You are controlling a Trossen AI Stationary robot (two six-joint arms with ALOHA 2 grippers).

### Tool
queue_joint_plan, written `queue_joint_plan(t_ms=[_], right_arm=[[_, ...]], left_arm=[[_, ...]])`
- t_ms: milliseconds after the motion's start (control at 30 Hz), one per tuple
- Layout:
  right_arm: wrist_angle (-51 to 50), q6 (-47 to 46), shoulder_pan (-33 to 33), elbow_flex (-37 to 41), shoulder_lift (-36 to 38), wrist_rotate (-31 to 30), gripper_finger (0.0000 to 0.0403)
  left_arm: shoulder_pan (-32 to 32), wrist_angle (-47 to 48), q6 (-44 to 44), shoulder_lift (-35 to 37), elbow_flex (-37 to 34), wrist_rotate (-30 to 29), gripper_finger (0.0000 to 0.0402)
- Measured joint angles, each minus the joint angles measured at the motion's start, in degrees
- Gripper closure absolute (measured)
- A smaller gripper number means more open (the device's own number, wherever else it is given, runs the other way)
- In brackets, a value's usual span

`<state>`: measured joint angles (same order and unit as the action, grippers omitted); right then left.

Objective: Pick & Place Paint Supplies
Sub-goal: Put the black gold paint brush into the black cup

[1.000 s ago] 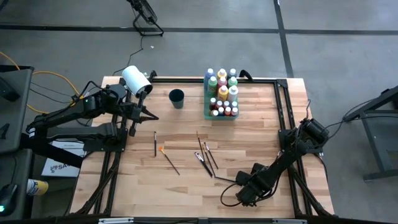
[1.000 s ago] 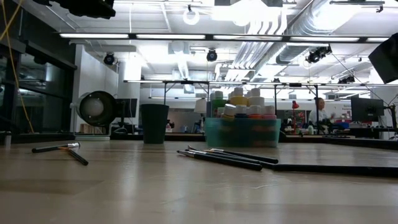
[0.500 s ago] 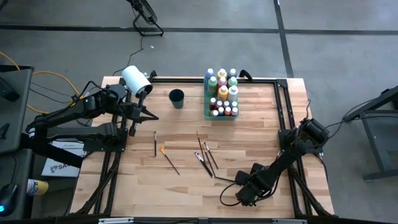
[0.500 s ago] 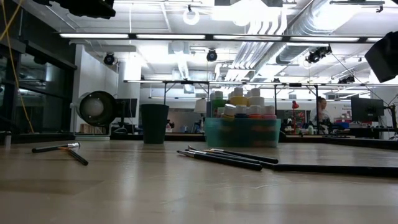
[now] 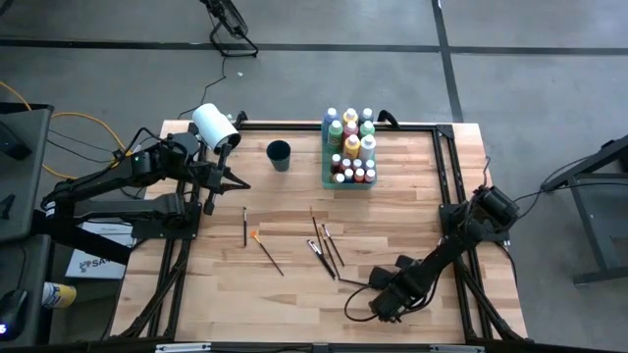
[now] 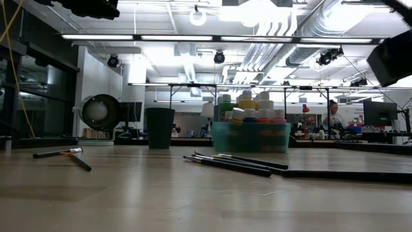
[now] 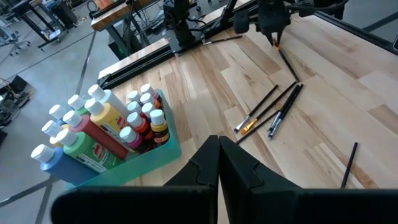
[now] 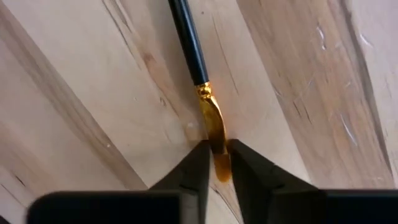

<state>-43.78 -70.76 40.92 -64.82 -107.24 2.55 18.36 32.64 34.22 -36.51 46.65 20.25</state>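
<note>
Paintbrush (image 8: pixel 198 59) lies on the wooden table (image 5: pixel 294 294), its gold ferrule pinched between the right gripper (image 8: pixel 216 163) fingers; left gripper (image 7: pixel 217 163), pressed together, waits by the table's left edge

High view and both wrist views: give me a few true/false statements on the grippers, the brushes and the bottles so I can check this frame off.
1. The right gripper is closed on the gold ferrule of a paintbrush lying on the table. True.
2. The left gripper is open above the tray. False: its fingers are shut and hold nothing, by the table's left edge.
3. The paint bottles stand in the green tray. True.
4. The dark cup holds several brushes. False: no brushes are in it; the loose brushes lie on the wood.
5. The white roll sits inside the tray. False: it is at the table's far left corner.
</note>
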Motion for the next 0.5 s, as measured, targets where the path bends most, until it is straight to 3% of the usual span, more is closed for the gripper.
queue_joint_plan(t_ms=[133,333,500], right_arm=[[0.46,-0.21,-1.41,-0.01,0.0,3.4,0.0391],[1.12,-7.41,-4.29,-0.13,0.32,7.9,0.0396],[-0.71,-7.46,-5.15,-2.73,2.11,9.34,0.0397]], left_arm=[[-0.01,0.02,-0.02,0.0,0.0,0.0,0.0398],[0.01,0.02,-0.48,0.0,0.0,0.03,0.0398],[0.01,0.0,-1.36,0.0,0.0,0.06,0.0398]])
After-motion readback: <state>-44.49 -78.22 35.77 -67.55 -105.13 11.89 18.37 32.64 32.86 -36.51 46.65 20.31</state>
